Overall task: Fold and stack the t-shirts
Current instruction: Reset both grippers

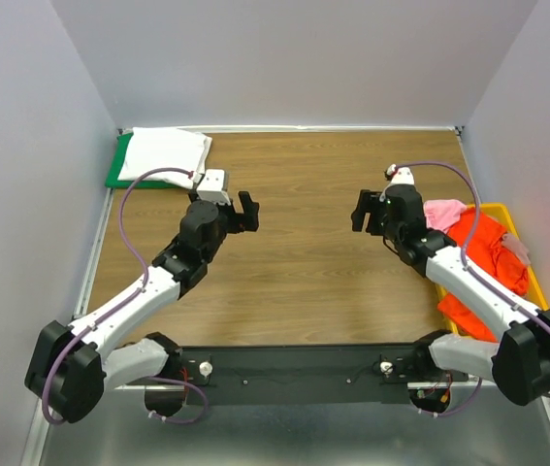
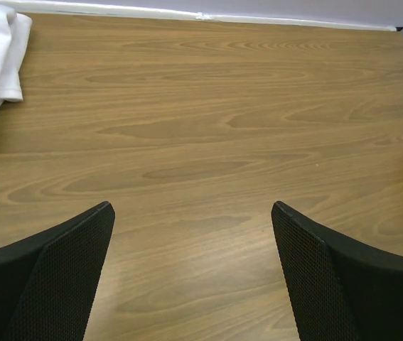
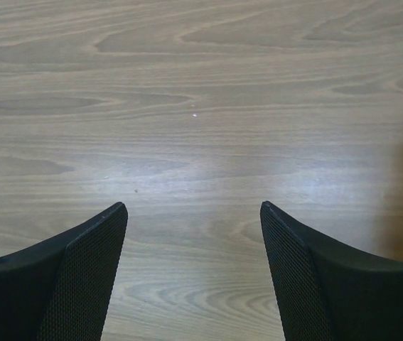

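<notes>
- Wooden table (image 1: 304,282) taken as the landmark, bare wood across its middle.
- At the table's far left corner: white t-shirt (image 1: 165,152), folded, lying on top of the green t-shirt (image 1: 114,175), green showing only along the left and near edges.
- At the table's right edge: yellow bin (image 1: 538,283), with the orange-red t-shirt (image 1: 483,254) heaped loosely inside it.
- At the bin's far end: pink t-shirt (image 1: 444,211), crumpled, partly hidden behind the right arm.
- Above the table's left half: left gripper (image 1: 247,212), jaws spread wide, nothing between them.
- Above the table's right half: right gripper (image 1: 360,212), jaws wide apart, likewise empty, only wood grain below.
</notes>
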You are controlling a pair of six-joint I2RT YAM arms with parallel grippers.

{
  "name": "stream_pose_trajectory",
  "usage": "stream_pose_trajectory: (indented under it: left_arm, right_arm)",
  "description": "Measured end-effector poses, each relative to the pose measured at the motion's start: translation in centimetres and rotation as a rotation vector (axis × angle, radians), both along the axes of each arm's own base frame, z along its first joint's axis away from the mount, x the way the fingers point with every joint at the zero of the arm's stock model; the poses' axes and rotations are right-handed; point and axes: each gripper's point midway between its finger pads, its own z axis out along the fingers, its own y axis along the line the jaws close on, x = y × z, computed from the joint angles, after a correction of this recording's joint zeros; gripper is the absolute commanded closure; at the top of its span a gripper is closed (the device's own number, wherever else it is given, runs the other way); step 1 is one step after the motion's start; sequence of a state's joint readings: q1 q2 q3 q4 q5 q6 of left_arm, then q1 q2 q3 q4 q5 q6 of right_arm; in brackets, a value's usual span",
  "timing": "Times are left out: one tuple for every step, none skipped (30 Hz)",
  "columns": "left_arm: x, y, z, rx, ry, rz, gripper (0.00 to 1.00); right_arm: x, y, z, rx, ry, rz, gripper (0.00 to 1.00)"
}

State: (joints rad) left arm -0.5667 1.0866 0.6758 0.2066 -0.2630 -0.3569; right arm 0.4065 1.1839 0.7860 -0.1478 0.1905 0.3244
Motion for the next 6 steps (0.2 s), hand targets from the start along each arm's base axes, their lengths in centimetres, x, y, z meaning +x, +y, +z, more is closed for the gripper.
stream_pose_trajectory:
  left_arm:
    - [-0.2,-0.1,0.0,-0.007,0.001,-0.001,0.02]
    - [-0.3,0.0,0.0,-0.012,0.002,0.002,0.02]
    - [-0.5,0.2,0.0,-0.016,0.0,0.006,0.02]
    - [-0.6,0.3,0.1,-0.019,-0.002,0.011,0.02]
    - [-0.7,0.5,0.4,-0.023,-0.009,0.015,0.02]
    - [-0.8,0.7,0.7,-0.023,-0.016,0.022,0.02]
  right_arm:
    - [-0.1,-0.2,-0.1,-0.003,-0.002,-0.008,0.17]
    - [-0.2,-0.5,-0.1,-0.005,-0.004,-0.022,0.17]
    - [-0.3,-0.7,-0.2,-0.007,-0.006,-0.034,0.16]
    - [-0.4,-1.0,-0.3,-0.009,-0.008,-0.047,0.16]
    - [-0.6,-1.3,-0.3,-0.013,-0.011,-0.059,0.15]
    - [-0.8,-1.6,-0.4,-0.015,-0.015,-0.073,0.15]
